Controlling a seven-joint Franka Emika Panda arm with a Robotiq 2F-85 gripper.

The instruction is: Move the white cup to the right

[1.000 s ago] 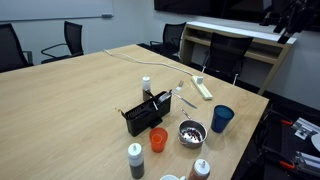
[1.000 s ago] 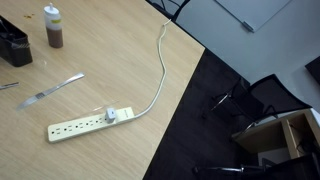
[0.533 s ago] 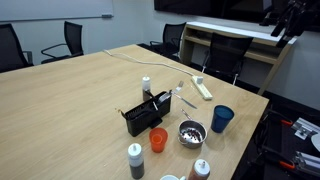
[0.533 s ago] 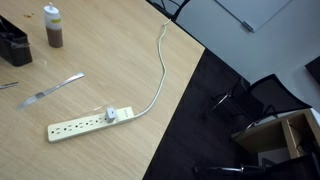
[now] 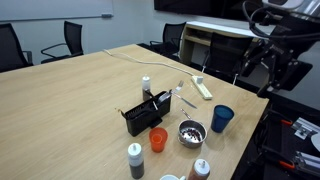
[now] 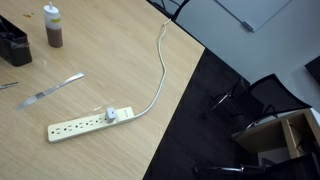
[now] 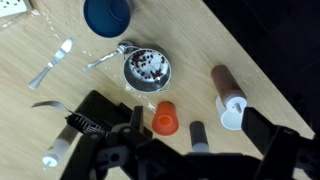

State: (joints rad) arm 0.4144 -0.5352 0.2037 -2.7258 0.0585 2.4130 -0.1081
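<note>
The white cup [image 7: 229, 113] stands on the wooden table near its edge, touching a brown sauce bottle [image 7: 228, 84]. In an exterior view only its rim [image 5: 170, 177] shows at the bottom edge. The orange cup [image 7: 165, 118] and the dark blue cup [image 7: 107, 14] stand to its left in the wrist view. My gripper [image 7: 198, 142] is open and empty, high above the table, with its two dark fingers framing the bottom of the wrist view. In an exterior view it [image 5: 272, 72] hangs in the air beyond the table's corner.
A metal bowl [image 7: 147, 68] with dark bits, a black organizer [image 5: 145, 115], a grey-capped bottle [image 5: 135, 160], a spoon [image 7: 52, 63] and a power strip [image 6: 90, 122] with its cable lie on the table [image 5: 80, 100]. Office chairs [image 5: 62, 40] and a shelf [image 5: 235, 45] stand behind.
The arm has swung down from the upper right corner of the exterior view, lower and closer to the table. The objects on the table have not moved.
</note>
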